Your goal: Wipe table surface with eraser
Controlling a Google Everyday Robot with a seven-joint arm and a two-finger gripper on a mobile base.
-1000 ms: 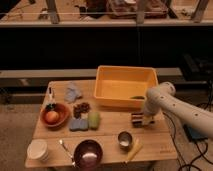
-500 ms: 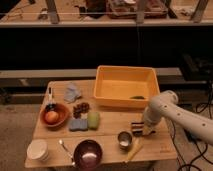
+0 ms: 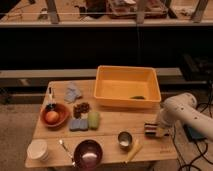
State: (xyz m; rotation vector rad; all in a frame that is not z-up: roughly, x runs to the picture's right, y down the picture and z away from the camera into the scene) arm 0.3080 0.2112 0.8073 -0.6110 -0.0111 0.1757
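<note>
The light wooden table surface [image 3: 107,131] fills the lower middle of the camera view. The eraser [image 3: 149,130], a small striped dark, white and reddish block, rests on the table's right part, below the front right corner of the yellow bin. My gripper [image 3: 154,129] comes in from the right on a white arm [image 3: 182,111] and is shut on the eraser, pressing it down on the wood. The arm's wrist hides the eraser's right end.
A large yellow bin [image 3: 127,86] stands at the back. A metal cup [image 3: 124,139] and a yellow stick [image 3: 132,150] lie left of the eraser. Blue [image 3: 78,124] and green [image 3: 93,119] sponges, an orange bowl [image 3: 54,115], a purple bowl [image 3: 88,152] and a white cup [image 3: 38,148] sit further left.
My gripper has slid with the eraser from near the bin's front right corner toward the table's front and right. The other things have not moved.
</note>
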